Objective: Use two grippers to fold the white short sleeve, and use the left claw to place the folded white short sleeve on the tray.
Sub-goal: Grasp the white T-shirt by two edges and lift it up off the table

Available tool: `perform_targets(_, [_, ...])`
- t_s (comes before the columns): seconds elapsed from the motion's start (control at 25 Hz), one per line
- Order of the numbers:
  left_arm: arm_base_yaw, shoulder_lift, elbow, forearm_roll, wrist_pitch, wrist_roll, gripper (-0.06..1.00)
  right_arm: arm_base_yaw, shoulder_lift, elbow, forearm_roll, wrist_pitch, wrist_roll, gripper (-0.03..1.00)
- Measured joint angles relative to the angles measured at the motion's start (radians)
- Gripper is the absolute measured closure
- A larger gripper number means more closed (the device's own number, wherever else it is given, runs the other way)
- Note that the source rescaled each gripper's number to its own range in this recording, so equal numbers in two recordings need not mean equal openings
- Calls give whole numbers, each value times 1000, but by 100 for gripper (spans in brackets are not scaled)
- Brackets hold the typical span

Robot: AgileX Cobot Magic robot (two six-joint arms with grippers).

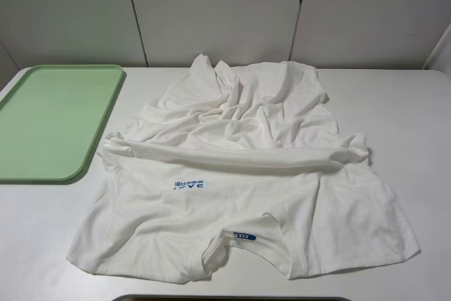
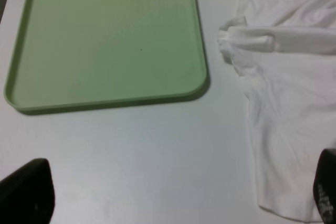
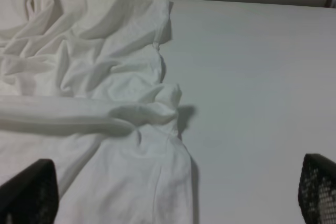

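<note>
On the table (image 1: 423, 139) the white T-shirt (image 1: 239, 202) lies rumpled, a raised ridge across its middle — pinch only one layer there and the fold likely goes crooked, too sprawling for the pale-green tray (image 1: 49, 121) just left of it. Left gripper (image 2: 176, 192) and right gripper (image 3: 173, 190) hover with jaws spread wide, holding nothing

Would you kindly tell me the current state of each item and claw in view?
White short sleeve: lying rumpled on the table, with a bunched ridge across its middle.
Tray: empty.
Left claw: open, holding nothing.
Right claw: open, holding nothing.
</note>
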Motion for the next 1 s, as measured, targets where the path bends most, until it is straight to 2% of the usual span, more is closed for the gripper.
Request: perform_targets(1.0, [0,0,0,0,0,0,-4,0,0,0,0,0,6,-3])
